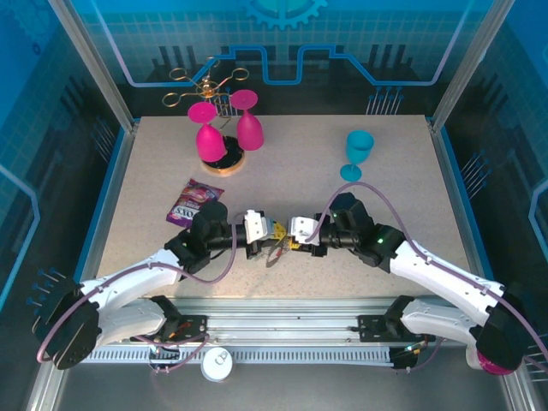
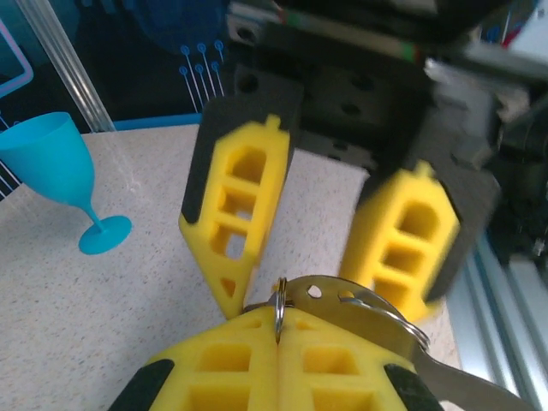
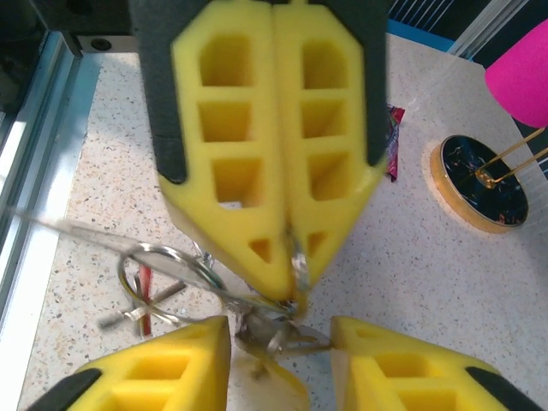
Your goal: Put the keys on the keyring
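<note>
My left gripper (image 1: 267, 233) (image 2: 279, 324) is shut on a thin metal ring of the keyring (image 2: 368, 315), holding it well above the table's middle. The keyring's dark loop (image 1: 276, 253) hangs below, and its wire loop (image 3: 158, 257) and red tag (image 3: 144, 289) hang in the air. My right gripper (image 1: 296, 240) (image 3: 278, 325) faces the left one tip to tip and stands open. A metal key (image 3: 276, 332) with a blurred yellowish head hangs off the ring between the right fingers (image 3: 163, 368), which do not touch it. The teal-headed key is hidden.
A teal goblet (image 1: 358, 154) stands at the back right. Two pink goblets (image 1: 227, 128) hang upside down on a gold rack with a round wooden base (image 3: 484, 184) at the back left. A snack packet (image 1: 193, 201) lies left of the grippers. A metal rail (image 1: 282, 312) edges the table.
</note>
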Motion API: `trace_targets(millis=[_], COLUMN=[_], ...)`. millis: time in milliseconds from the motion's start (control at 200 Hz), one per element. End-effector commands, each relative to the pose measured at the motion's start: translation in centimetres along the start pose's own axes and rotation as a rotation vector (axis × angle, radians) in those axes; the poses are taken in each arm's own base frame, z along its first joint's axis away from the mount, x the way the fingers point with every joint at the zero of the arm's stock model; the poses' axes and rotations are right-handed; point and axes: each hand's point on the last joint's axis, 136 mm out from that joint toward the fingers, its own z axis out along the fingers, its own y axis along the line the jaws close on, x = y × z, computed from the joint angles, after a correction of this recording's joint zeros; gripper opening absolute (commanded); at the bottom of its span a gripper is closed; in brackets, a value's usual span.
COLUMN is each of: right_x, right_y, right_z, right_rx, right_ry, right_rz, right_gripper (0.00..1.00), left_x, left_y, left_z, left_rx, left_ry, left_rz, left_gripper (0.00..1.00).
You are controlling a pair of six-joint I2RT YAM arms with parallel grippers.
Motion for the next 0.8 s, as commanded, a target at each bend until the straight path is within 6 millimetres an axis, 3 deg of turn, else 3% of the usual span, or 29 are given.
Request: trace_targets(millis=[0, 155, 260, 790], right_x=[-0.9, -1.4, -0.6, -2.3], right_y=[0.0, -1.9, -2.8, -1.0], right_z=[-0.2, -2.3, -3.0, -1.6], right_rx=[0.02, 0.112, 0.168, 0.034], right_ry=[-0.051, -0.109, -0.105, -0.239], right_rz=[-0.012, 0.012, 0.032, 0.1], right_gripper=[0.42, 0.46, 0.49, 0.53], left_x=[-4.0, -3.1, -2.9, -4.2], left_y=[0.5, 0.5, 0.3, -0.3], left_z=[-0.3, -0.5, -0.9, -1.7], left_rx=[-0.007, -0.006, 0.013, 0.109], left_ry=[-0.173, -0.146, -0.146, -0.225], left_rz=[-0.007, -0.01, -0.013, -0.053], left_gripper=[0.0, 0.0, 0.0, 0.0])
